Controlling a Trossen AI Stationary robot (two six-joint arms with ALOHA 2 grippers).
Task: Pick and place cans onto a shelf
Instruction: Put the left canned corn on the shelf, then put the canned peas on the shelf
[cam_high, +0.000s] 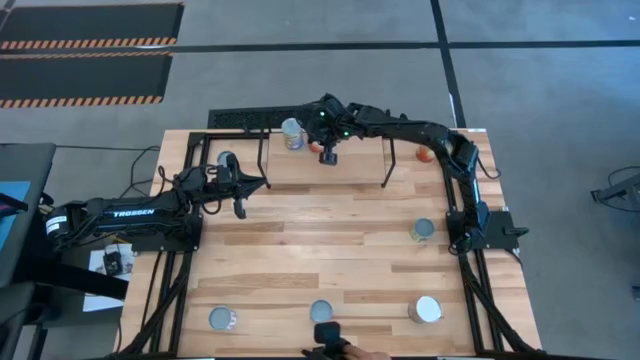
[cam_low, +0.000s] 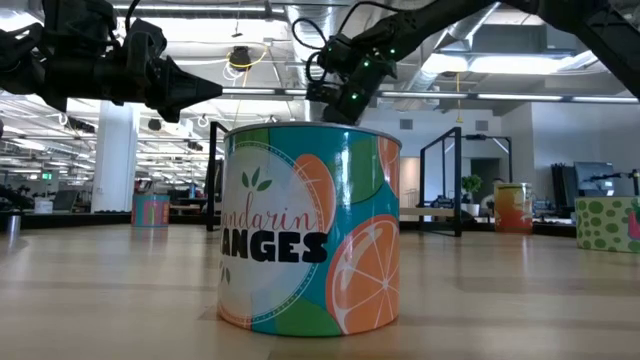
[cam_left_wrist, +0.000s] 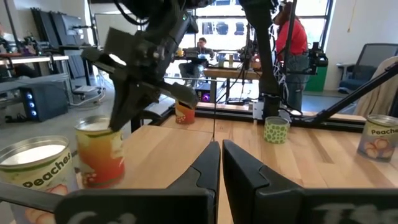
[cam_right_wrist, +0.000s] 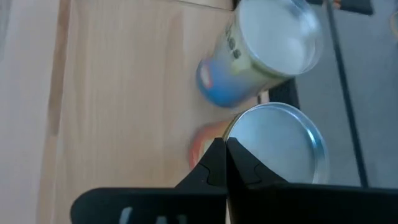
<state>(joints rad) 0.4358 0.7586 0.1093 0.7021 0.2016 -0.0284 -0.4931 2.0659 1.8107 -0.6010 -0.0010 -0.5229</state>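
Note:
The shelf (cam_high: 350, 165) stands at the table's far middle. A blue-labelled can (cam_high: 293, 133) stands on its far left corner and also shows in the right wrist view (cam_right_wrist: 249, 56). My right gripper (cam_high: 327, 157) is shut above the shelf, over an orange-labelled can (cam_right_wrist: 277, 146) that it mostly hides in the high view. That can stands upright in the left wrist view (cam_left_wrist: 99, 152). My left gripper (cam_high: 243, 195) is shut and empty left of the shelf, beside a peaches can (cam_high: 228, 160). My right gripper's shut fingertips (cam_right_wrist: 217, 152) point down at the near edge of the orange-labelled can's silvery top (cam_right_wrist: 239, 134). Whether they touch it, I cannot tell. The can stands upright on the shelf.
Other cans stand on the table: a red one (cam_high: 427, 153) right of the shelf, one at the right (cam_high: 423, 230), and three along the near edge (cam_high: 222, 319), (cam_high: 321, 312), (cam_high: 427, 310). The shelf's black wire frames (cam_high: 388, 165) stand at its ends.

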